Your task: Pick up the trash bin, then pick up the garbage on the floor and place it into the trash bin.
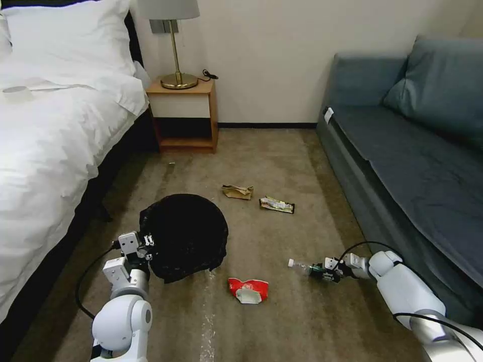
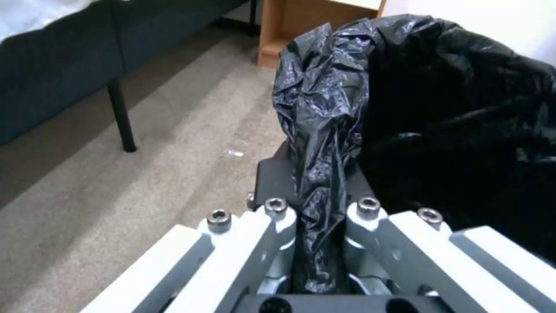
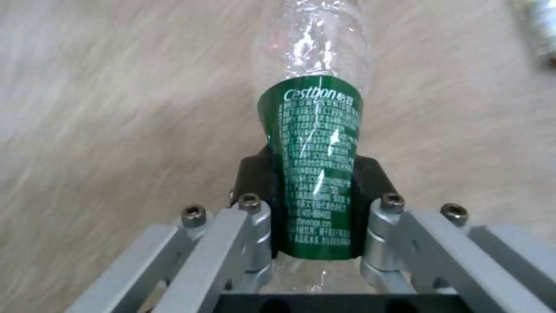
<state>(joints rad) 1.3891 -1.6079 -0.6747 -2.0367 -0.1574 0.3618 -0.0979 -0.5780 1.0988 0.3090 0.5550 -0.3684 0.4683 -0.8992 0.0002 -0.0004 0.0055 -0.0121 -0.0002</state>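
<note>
Your left gripper [image 2: 321, 208] pinches the trash bin [image 1: 186, 236] liner to hold it open; right gripper [image 3: 316, 204] grasps the bottle [image 3: 316, 165], probably just off the floor [image 1: 282, 322], for binning.

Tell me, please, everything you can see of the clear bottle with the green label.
The bottle is clear, thin, crinkled plastic with a white cap and a dark green wrap label printed in white, reading "Cestbon". It looks empty and squashed at the label. It lies roughly level, low over the carpet beside the sofa, cap towards the red cup. The right tool is shut on its labelled middle; whether it touches the carpet is unclear.
</note>
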